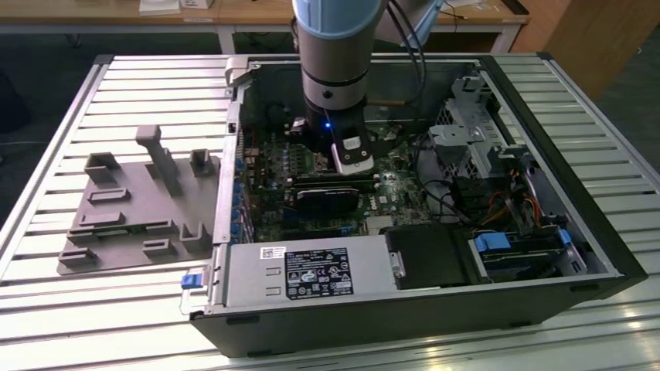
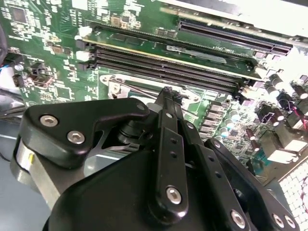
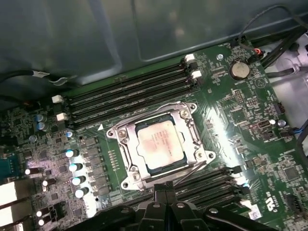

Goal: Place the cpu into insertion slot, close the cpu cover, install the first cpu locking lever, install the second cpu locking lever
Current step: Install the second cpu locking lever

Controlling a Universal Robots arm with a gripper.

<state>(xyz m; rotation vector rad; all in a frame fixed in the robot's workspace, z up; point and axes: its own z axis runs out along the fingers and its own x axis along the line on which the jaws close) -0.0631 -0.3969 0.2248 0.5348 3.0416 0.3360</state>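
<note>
In the first wrist view the cpu point(image 3: 159, 144), a pale silver square, lies flat in the insertion slot point(image 3: 126, 182) on the green board. The cpu cover point(image 3: 191, 129), a thin silver frame, lies down around it. A thin wire lever point(image 3: 195, 168) runs along the slot's edge nearest my fingers. My gripper point(image 3: 164, 191) sits just off that edge with its black fingers together. The second wrist view has the gripper point(image 2: 168, 92) tip touching or almost touching the lever wire point(image 2: 139, 90) beside the slot's silver bracket point(image 2: 115, 86). In the exterior view the gripper point(image 1: 351, 166) reaches down into the open computer case.
Long black memory slots point(image 3: 130, 91) flank the socket on both sides, and a row of capacitors point(image 3: 72, 166) stands close by. A dark block point(image 1: 330, 197), loose cables point(image 1: 495, 201) and the power supply point(image 1: 309, 270) crowd the case. A grey fixture point(image 1: 134, 209) lies on the slatted table.
</note>
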